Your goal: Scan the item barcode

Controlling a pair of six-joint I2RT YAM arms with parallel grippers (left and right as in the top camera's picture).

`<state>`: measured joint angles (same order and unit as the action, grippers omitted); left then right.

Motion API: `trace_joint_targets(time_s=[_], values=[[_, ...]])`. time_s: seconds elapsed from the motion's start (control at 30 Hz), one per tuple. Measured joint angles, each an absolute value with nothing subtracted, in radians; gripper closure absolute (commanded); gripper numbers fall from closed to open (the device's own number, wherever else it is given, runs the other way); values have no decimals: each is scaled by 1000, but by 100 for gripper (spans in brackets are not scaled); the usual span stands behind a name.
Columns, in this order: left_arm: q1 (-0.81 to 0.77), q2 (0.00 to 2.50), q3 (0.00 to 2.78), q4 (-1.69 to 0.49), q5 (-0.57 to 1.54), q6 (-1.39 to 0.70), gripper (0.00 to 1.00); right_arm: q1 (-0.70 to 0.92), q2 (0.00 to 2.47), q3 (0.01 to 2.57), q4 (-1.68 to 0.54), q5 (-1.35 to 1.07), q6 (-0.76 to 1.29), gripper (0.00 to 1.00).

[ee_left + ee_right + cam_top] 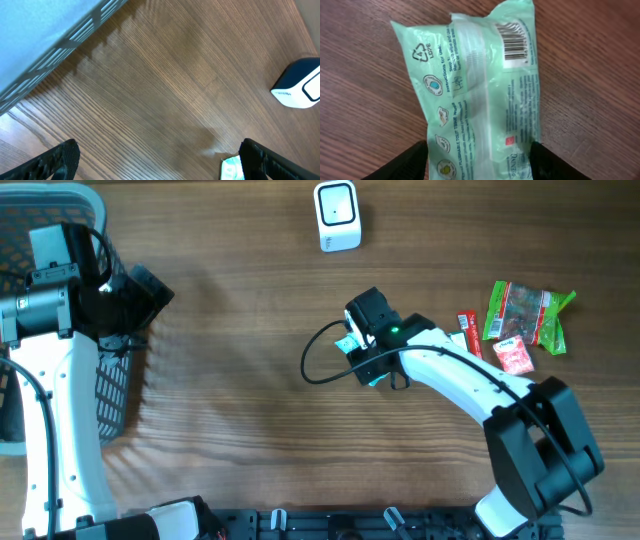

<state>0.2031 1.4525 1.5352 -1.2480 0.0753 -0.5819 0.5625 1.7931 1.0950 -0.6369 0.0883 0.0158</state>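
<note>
The right hand (479, 146) is part open around the wipes pack (475, 90), one finger beside each long side at the near end. That placement looks deliberate. It leaves the far end free, and the barcode (515, 42) printed there has no finger across it. The printed back of the pack faces the wrist camera. I cannot tell whether the pack is lifted or resting on the wooden surface (230, 390).

From overhead the pack sits just right of centre, mostly hidden under the right hand. The scanner (337, 215) stands well apart from it, at about 12 o'clock near the far edge. The pack's free end points roughly that way, which suits a carry toward the scanner. In my judgement the barcode must still be brought near the scanner and turned toward its window, so the scan is not yet done.

The remaining goods wait at 3 o'clock: a green packet (525, 315), a small red packet (512, 356) and a red stick (467, 332).

The left hand (159, 150) is fully open and empty, parked at 9 o'clock by the basket (110, 395). That probably places it ready to receive scanned items, well out of the right arm's way.
</note>
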Motion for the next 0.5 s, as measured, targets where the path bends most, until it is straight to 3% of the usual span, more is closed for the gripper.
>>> trace_joint_targets(time_s=[0.1,0.2,0.37,0.43,0.5], values=[[203,1452,1535,-1248,75,-582,0,562,1833,1095,-625,91,9,35],[203,1452,1535,-1248,75,-582,0,560,1848,1095,-623,87,1,49],[203,1452,1535,-1248,75,-582,0,559,1848,1100,-629,81,-2,54],[203,1452,1535,-1248,75,-582,0,559,1848,1101,-633,75,-2,73],[203,1452,1535,-1248,75,-582,0,559,1848,1103,-639,73,-1,85]])
